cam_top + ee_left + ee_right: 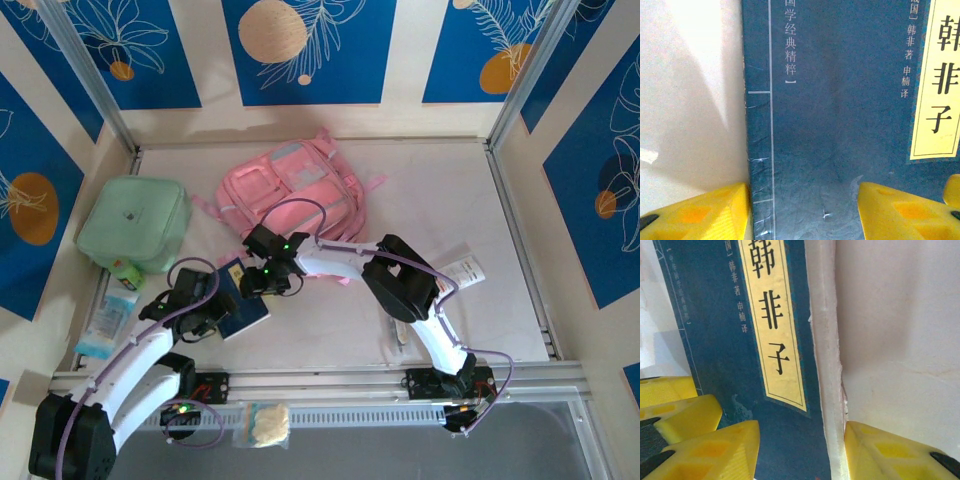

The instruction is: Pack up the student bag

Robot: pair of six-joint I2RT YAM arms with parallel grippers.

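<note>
Left gripper (pixel 800 215): released, jaws astride the spine edge of the book (pixel 840 125). One finger stood over bare bench (pixel 690 100), the other over the cover; nothing clamped.

Right gripper (pixel 800 460): also released, straddling the opposite, page-side edge.

Judgement: for a clean lift I should work each outer finger under its edge, pinch both sides together and keep the arms level, so the pages don't fan open.

Backpack (pixel 295 190): lay flat further back on the bench, just beyond the right gripper.

Unclear: whether its zip was open, and whether the fingers touched the bench. From above, the arms covered much of the book.
</note>
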